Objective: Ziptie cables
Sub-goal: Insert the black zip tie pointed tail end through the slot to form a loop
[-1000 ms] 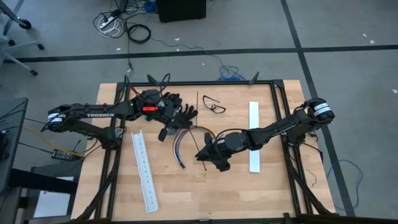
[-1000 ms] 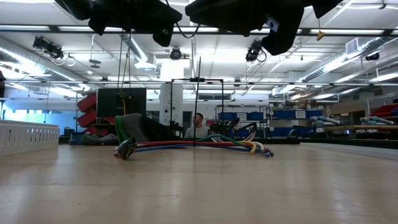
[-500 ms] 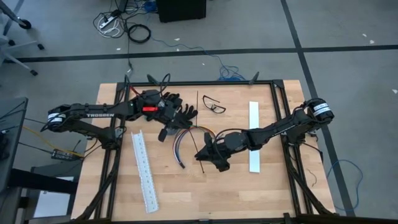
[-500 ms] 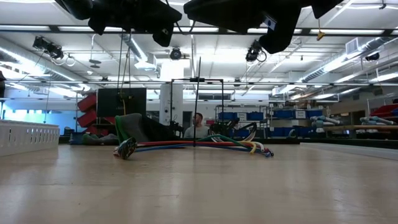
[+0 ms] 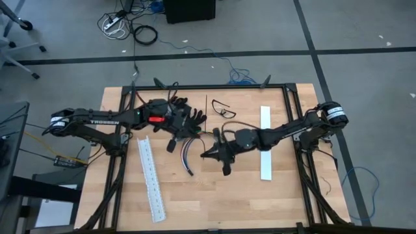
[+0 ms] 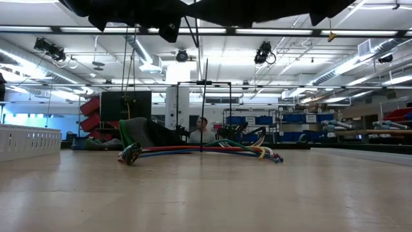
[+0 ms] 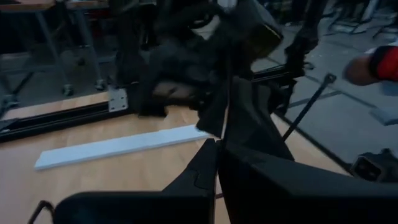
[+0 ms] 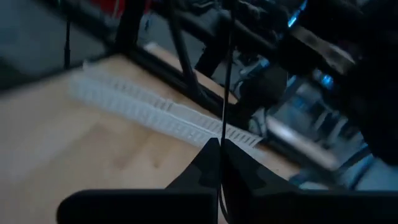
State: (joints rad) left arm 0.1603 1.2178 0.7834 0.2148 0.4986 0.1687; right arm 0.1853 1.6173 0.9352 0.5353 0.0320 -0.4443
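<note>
The bundle of thin multicoloured cables (image 5: 187, 148) lies mid-tabletop, between both grippers. The right gripper (image 5: 209, 154), just beside it, pinches a thin black zip tie (image 8: 225, 74). The left gripper (image 5: 171, 144) looks clenched.

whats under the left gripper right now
In the high view the left gripper hangs over the middle of the cables on the wooden table. That part is covered by it; the rest fans out.

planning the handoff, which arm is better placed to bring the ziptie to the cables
Right, probably. The right gripper has its jaws closed on the thin black ziptie and hangs beside the cables. The left gripper sits above the bundle's middle.
</note>
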